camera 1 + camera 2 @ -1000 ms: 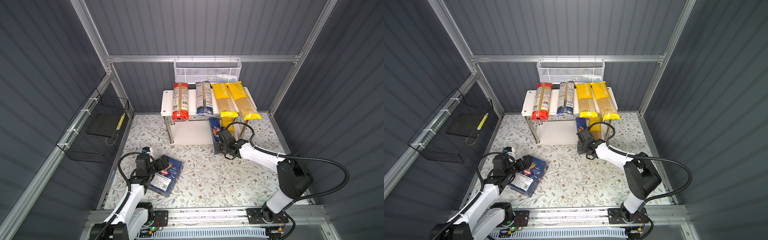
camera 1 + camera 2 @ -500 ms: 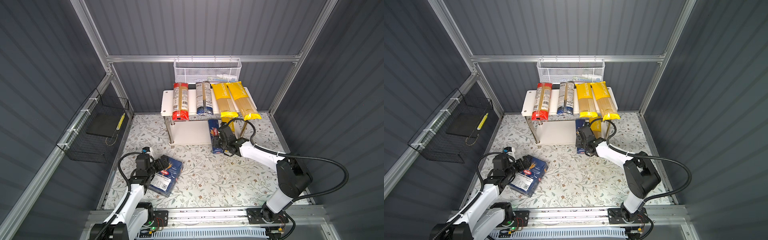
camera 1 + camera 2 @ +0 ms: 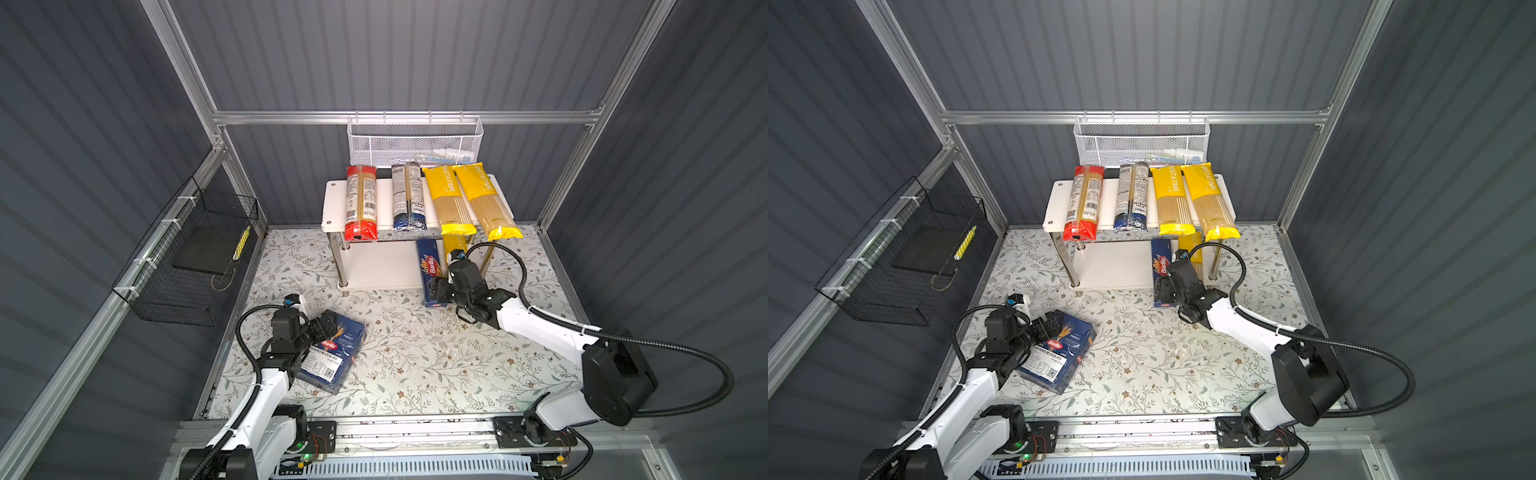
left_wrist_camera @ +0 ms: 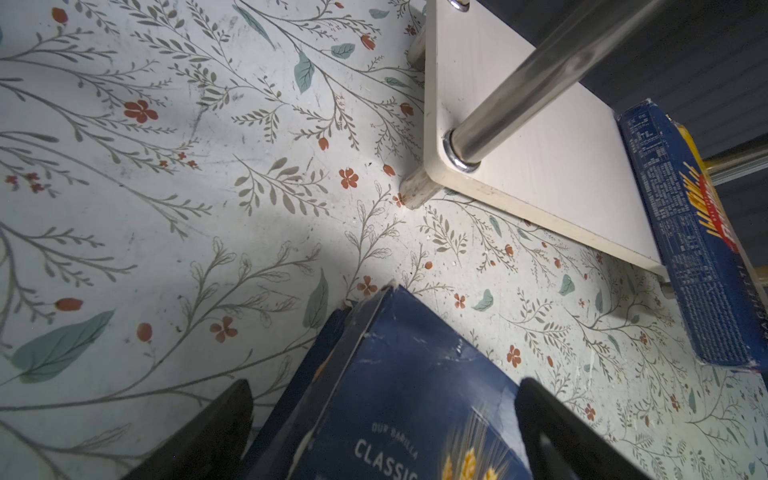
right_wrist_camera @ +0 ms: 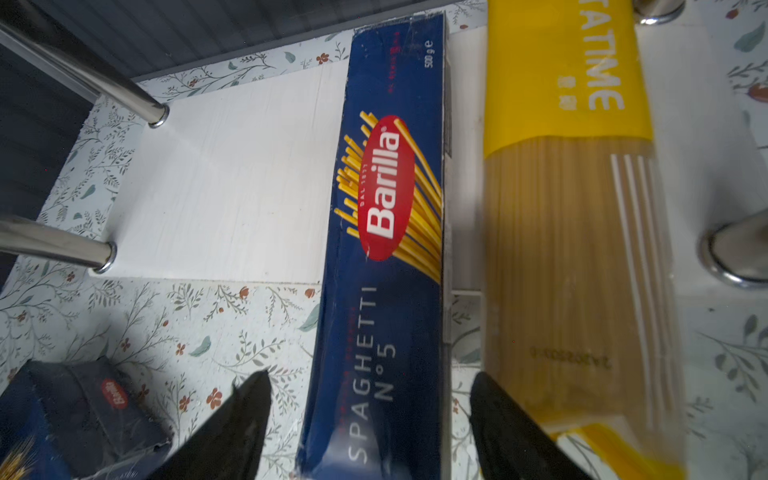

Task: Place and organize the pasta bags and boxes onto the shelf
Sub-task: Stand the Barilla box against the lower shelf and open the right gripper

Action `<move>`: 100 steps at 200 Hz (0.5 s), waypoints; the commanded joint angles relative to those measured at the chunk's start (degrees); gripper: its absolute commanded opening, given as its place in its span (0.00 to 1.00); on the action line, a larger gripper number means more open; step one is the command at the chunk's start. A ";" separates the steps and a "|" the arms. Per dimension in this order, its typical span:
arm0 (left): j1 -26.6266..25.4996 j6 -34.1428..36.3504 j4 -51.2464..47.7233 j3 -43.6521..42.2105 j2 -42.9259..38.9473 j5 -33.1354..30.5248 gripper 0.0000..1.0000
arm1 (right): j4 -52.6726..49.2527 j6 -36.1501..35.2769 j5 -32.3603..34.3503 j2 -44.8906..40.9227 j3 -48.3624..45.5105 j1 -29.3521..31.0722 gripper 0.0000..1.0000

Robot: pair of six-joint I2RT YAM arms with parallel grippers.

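The step in hand looks like setting the narrow box (image 5: 386,208) on the shelf's (image 5: 228,187) lower board. It lies lengthwise toward the board's right end, just beside a yellow bag (image 5: 569,249), and its near end sticks out past the front edge. The right gripper (image 5: 368,376) straddles that end with its jaws apart and a gap on each side, holding nothing.

The next move probably calls for a nudge on the near end to seat the box fully, or a straight retreat that doesn't drag it.

The wide box (image 3: 338,347) lies on the floral floor near its left edge. The left gripper (image 4: 384,386) is spread around its end, though whether it is clamped cannot be told.

Readable writing:
- **Narrow box:** "Barilla", "SPAGHETTI N°5" and "500 g".
- **Wide box:** "CLASSIC".
- **Yellow bag:** "…TATIME".
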 commanded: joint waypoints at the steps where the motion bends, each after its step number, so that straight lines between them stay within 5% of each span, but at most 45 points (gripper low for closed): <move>1: -0.32 -0.67 -1.18 -1.25 -0.73 0.74 0.99 | 2.43 -1.85 -5.51 -4.29 -3.63 -0.09 0.78; 59: -0.42 -0.92 -0.56 -1.40 -0.46 0.91 0.99 | 4.36 -3.40 -16.84 -16.60 -14.23 0.71 0.83; 100: -0.42 -0.95 -0.56 -1.34 -0.20 0.83 0.99 | 5.62 -3.32 -20.97 -14.08 -15.79 1.15 0.86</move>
